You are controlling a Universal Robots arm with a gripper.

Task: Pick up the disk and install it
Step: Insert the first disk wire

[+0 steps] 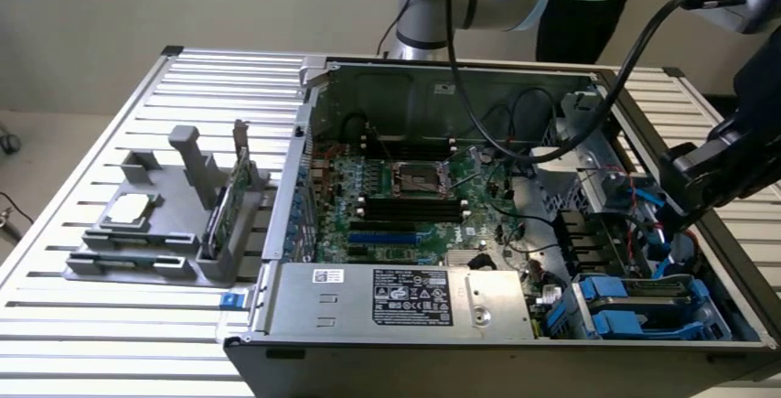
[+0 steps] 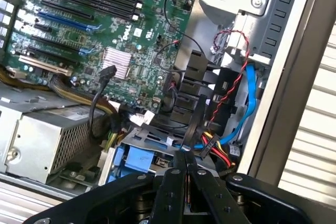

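Wires are the big worry. The tool hangs inside the open computer case, over the corner with the drive bay. Its two fingers are pressed together with nothing between them. The disk looks to sit low in that bay, just under the tool, with blue rails on its sides. How far in it sits is hard to tell.

Red, black and blue wires run close past the fingers. If the tool goes down or sideways, it could snag a wire and pull its plug out. It could also bump the metal wall of the bay, or push the disk crooked so it jams. The green board is near too, and a knock could hurt it.
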